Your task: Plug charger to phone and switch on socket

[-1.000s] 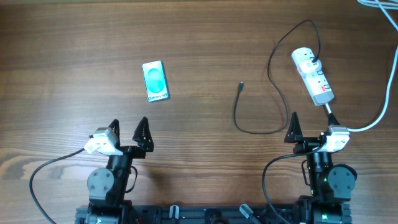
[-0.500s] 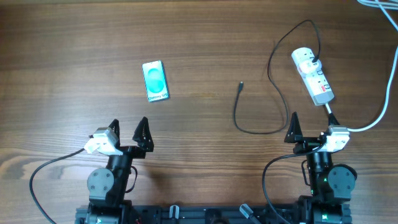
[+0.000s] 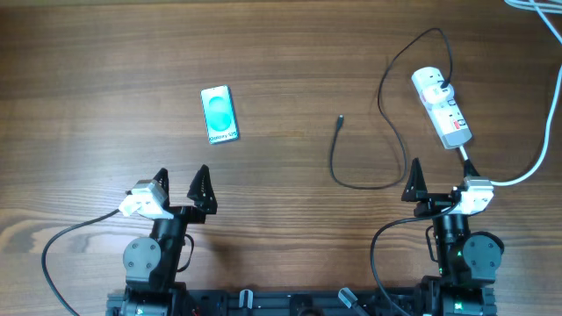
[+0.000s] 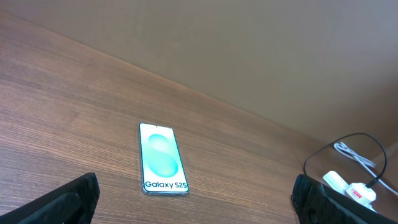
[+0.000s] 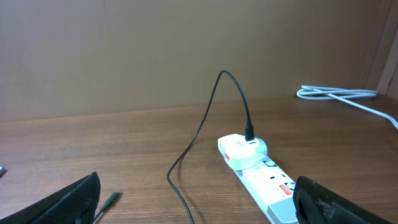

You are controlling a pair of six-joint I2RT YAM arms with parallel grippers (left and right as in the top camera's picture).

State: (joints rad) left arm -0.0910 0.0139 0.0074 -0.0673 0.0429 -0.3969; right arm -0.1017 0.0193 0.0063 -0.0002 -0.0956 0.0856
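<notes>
A brown wooden bench (image 3: 290,53) carries everything, with the left gripper (image 3: 182,175) and right gripper (image 3: 439,175) at its near edge, both spread wide and holding nothing. The socket (image 3: 442,109) lies far right. The phone (image 3: 219,114) lies screen-up left of centre, and the charger (image 3: 351,183) ends in a free plug tip (image 3: 340,118) well apart from it. Nothing has shifted over the last second, so the task appears unstarted.

phone (image 4: 163,158) text: "Galaxy S25", dark print along the screen's bottom edge; lies ahead of left gripper (image 4: 196,202), slightly left of centre.
socket (image 5: 261,171) markings: too small to read.
</notes>
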